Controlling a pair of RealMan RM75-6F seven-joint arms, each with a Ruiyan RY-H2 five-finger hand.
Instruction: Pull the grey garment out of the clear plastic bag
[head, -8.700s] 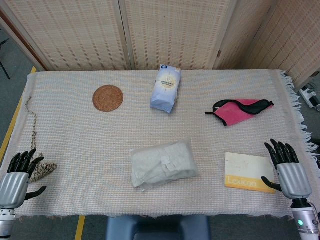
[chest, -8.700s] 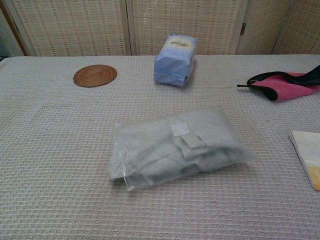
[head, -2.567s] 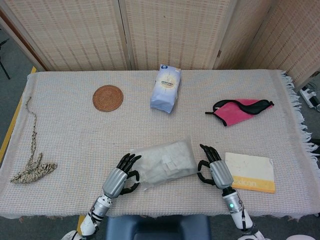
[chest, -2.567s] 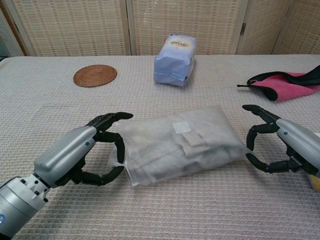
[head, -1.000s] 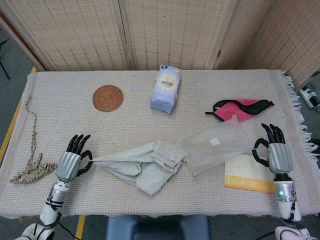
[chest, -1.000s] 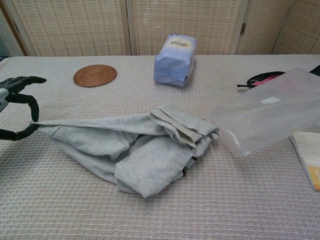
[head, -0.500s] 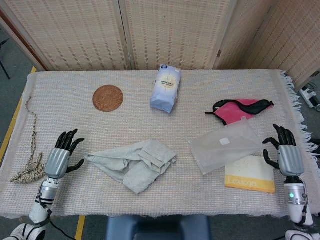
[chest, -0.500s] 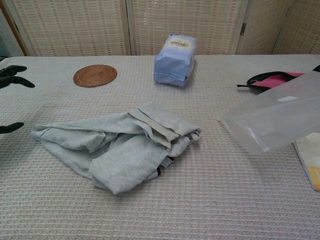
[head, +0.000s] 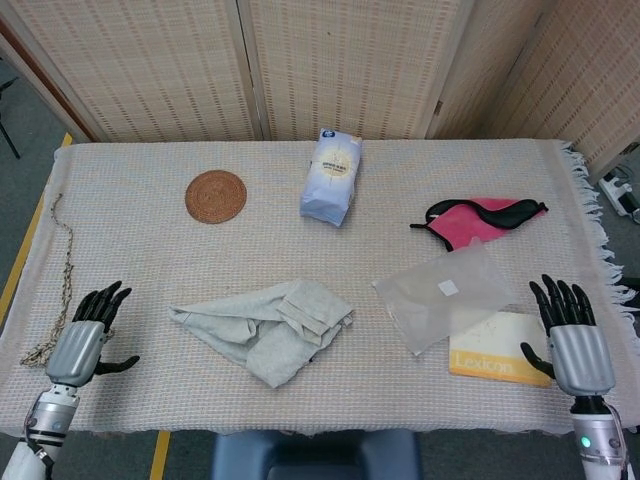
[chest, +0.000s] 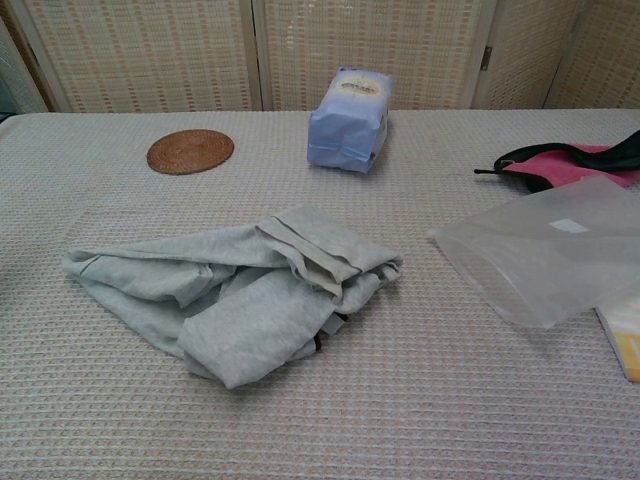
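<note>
The grey garment (head: 266, 326) (chest: 235, 290) lies crumpled on the table, left of centre, fully outside the bag. The clear plastic bag (head: 442, 293) (chest: 545, 256) lies empty and flat to the right, partly over a yellow and white book. My left hand (head: 77, 345) hovers open at the table's near left corner, well apart from the garment. My right hand (head: 574, 341) is open near the right front edge, just right of the book, holding nothing. Neither hand shows in the chest view.
A round woven coaster (head: 215, 196), a blue and white packet (head: 331, 176) and a pink and black cloth (head: 480, 219) sit toward the back. A braided cord (head: 66, 262) runs down the left edge. The book (head: 500, 350) lies at the front right.
My left hand has drawn back toward the near edge and left the chest view. The bag has dropped flat onto the table and book. The garment has not moved.
</note>
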